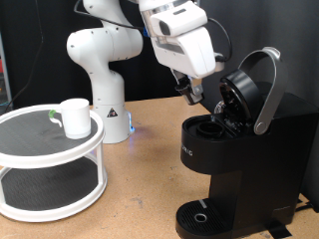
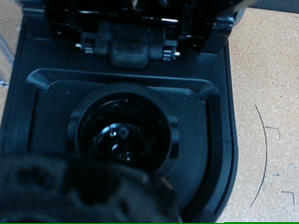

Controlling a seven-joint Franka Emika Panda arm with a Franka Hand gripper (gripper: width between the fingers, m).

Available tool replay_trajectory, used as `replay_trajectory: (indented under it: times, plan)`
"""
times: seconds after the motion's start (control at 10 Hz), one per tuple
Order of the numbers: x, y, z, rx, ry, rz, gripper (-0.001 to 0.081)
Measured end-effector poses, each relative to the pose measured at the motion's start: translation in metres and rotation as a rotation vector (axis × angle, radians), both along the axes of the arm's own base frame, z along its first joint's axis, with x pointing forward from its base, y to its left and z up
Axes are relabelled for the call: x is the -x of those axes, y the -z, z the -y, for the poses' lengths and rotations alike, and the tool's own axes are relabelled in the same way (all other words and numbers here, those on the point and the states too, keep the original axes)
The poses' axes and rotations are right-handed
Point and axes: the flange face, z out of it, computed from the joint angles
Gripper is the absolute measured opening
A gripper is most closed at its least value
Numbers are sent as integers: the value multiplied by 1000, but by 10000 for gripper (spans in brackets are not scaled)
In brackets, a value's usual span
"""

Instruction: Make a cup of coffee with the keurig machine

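The keurig machine (image 1: 234, 159) stands at the exterior view's right with its lid (image 1: 244, 95) swung up and open. My gripper (image 1: 191, 96) hangs just above and to the left of the open top. The wrist view looks straight down into the round pod chamber (image 2: 121, 135), which is dark with small holes at its bottom. A blurred dark mass (image 2: 84, 191) sits close to the camera over the chamber's edge; what it is does not show. The cup (image 1: 75, 117), a white mug, stands on top of a white round stand at the exterior view's left.
The white two-tier round stand (image 1: 50, 164) takes up the left of the wooden table (image 1: 140, 189). The arm's white base (image 1: 105, 90) rises behind it. The machine's round drip base (image 1: 204, 214) has nothing on it.
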Motion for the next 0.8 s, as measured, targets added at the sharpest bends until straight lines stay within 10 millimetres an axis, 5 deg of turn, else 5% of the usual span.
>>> replay_trajectory:
  times: [0.8]
  plan:
    - [-2,42,-43,62,1,1,477]
